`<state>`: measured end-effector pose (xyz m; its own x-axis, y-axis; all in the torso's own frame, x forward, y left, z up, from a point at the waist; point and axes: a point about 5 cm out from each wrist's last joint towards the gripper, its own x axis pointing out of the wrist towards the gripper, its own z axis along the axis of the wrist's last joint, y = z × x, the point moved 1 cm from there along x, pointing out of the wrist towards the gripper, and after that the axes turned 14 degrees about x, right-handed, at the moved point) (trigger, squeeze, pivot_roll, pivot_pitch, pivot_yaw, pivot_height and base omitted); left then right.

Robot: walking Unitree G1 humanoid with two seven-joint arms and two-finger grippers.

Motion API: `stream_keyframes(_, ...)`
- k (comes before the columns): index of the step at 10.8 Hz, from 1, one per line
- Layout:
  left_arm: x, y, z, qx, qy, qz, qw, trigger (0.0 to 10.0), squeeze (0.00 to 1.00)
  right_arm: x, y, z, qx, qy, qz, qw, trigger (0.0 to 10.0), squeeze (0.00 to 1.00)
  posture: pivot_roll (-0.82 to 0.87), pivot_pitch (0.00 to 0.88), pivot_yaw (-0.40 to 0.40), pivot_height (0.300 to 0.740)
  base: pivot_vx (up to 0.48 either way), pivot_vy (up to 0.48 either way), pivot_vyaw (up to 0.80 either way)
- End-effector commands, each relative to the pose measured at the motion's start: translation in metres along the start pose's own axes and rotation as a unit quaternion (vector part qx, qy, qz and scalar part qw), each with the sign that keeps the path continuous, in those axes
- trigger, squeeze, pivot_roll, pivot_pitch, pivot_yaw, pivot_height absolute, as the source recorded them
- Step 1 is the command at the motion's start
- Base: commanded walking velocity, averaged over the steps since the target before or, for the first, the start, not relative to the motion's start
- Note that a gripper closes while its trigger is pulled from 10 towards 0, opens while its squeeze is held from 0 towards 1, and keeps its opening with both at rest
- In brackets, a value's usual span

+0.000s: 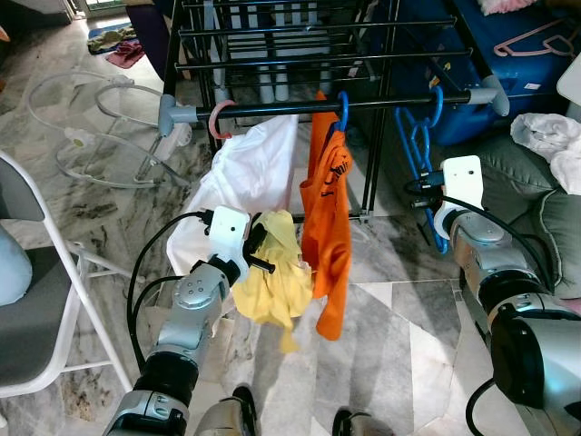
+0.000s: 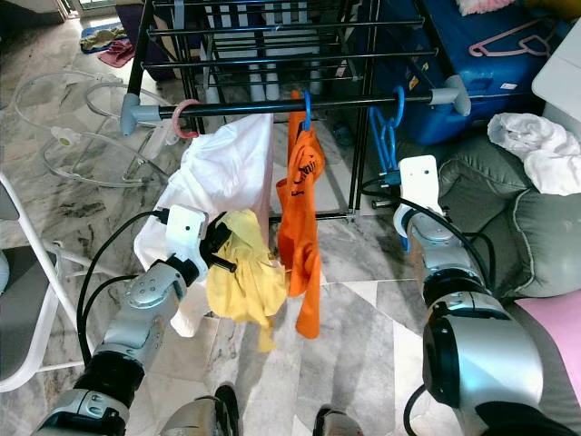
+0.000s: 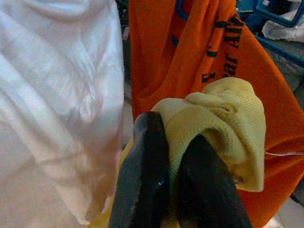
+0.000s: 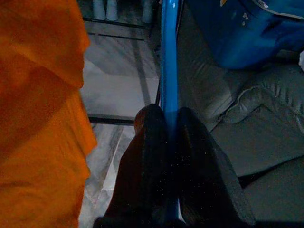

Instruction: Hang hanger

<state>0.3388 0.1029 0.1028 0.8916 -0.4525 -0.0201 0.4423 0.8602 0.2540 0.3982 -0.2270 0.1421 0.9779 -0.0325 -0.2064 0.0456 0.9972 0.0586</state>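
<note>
An empty blue hanger (image 1: 419,136) hangs by its hook from the right end of the black rack bar (image 1: 381,104). My right gripper (image 4: 170,118) is shut on its lower blue bar (image 4: 169,57). Mid-bar, another blue hanger carries an orange shirt (image 1: 329,227). A white garment (image 1: 245,173) hangs from a pink hook (image 1: 218,123) at the left end. My left gripper (image 3: 173,137) is shut on a yellow garment (image 1: 277,282), held low in front of the white and orange clothes.
A white folding chair (image 1: 54,272) stands close on the left. A grey sofa cushion (image 1: 536,209) with white cloth (image 1: 549,136) is on the right. Behind it a blue box (image 1: 508,54) holds a pink hanger (image 1: 536,41). Marble floor lies below.
</note>
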Motion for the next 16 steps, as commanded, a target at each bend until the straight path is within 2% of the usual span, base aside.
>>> stream_keyframes(1, 0.002, 0.001, 0.007, 0.012, -0.011, -0.002, 1.000, 10.0, 0.00, -0.002, -0.004, -0.012, -0.003, 0.021, -0.002, 1.000, 3.0, 0.00, -0.03, 0.181, 0.027, 0.740, 0.000, 0.000, 0.00)
stream_keyframes(2, 0.002, 0.001, 0.007, 0.012, -0.010, -0.002, 1.000, 10.0, 0.00, -0.003, -0.003, -0.013, -0.004, 0.022, 0.002, 1.000, 3.3, 0.00, -0.03, 0.182, 0.026, 0.740, 0.000, 0.000, 0.00)
stream_keyframes(3, 0.002, 0.000, 0.006, 0.012, -0.008, -0.003, 1.000, 10.0, 0.00, -0.003, -0.003, -0.014, -0.006, 0.023, 0.006, 1.000, 4.4, 0.00, -0.03, 0.182, 0.026, 0.740, 0.000, 0.000, 0.00)
stream_keyframes(4, 0.002, 0.000, 0.006, 0.012, -0.008, -0.005, 1.000, 10.0, 0.00, -0.003, -0.003, -0.015, -0.010, 0.024, 0.008, 1.000, 9.6, 0.00, -0.03, 0.181, 0.027, 0.740, 0.000, 0.000, 0.00)
stream_keyframes(5, 0.002, -0.001, 0.006, 0.011, -0.008, -0.006, 1.000, 10.0, 0.00, -0.003, -0.003, -0.015, -0.012, 0.025, 0.007, 1.000, 10.0, 0.00, -0.03, 0.181, 0.027, 0.740, 0.000, 0.000, 0.00)
stream_keyframes(6, 0.003, -0.002, 0.007, 0.008, -0.010, -0.007, 1.000, 10.0, 0.00, -0.004, -0.005, -0.015, -0.009, 0.024, 0.006, 1.000, 10.0, 0.00, -0.04, 0.180, 0.028, 0.740, 0.000, 0.000, 0.00)
stream_keyframes(7, 0.003, -0.001, 0.008, 0.006, -0.012, -0.006, 1.000, 10.0, 0.00, -0.004, -0.006, -0.015, -0.007, 0.023, 0.005, 1.000, 10.0, 1.00, -0.04, 0.180, 0.028, 0.740, 0.000, 0.000, 0.00)
stream_keyframes(10, 0.001, 0.002, 0.012, 0.000, -0.034, -0.001, 0.999, 10.0, 0.00, -0.005, -0.009, -0.016, -0.006, 0.007, -0.014, 1.000, 10.0, 1.00, -0.04, 0.178, 0.022, 0.740, 0.000, 0.000, 0.00)
stream_keyframes(11, 0.001, 0.002, 0.013, -0.003, -0.038, -0.004, 0.999, 10.0, 0.00, -0.006, -0.010, -0.016, -0.004, 0.003, -0.016, 1.000, 10.0, 0.76, -0.04, 0.178, 0.022, 0.740, 0.000, 0.000, 0.00)
stream_keyframes(12, 0.001, -0.001, 0.014, -0.006, -0.042, -0.007, 0.999, 10.0, 0.00, -0.006, -0.011, -0.016, -0.004, 0.000, -0.017, 1.000, 10.0, 0.00, -0.05, 0.177, 0.020, 0.740, 0.000, 0.000, 0.00)
stream_keyframes(16, 0.003, -0.003, 0.016, -0.007, -0.048, -0.012, 0.999, 10.0, 0.00, -0.005, -0.015, -0.003, -0.013, -0.013, -0.019, 1.000, 10.0, 0.00, -0.05, 0.171, 0.017, 0.740, 0.060, 0.000, 0.00)
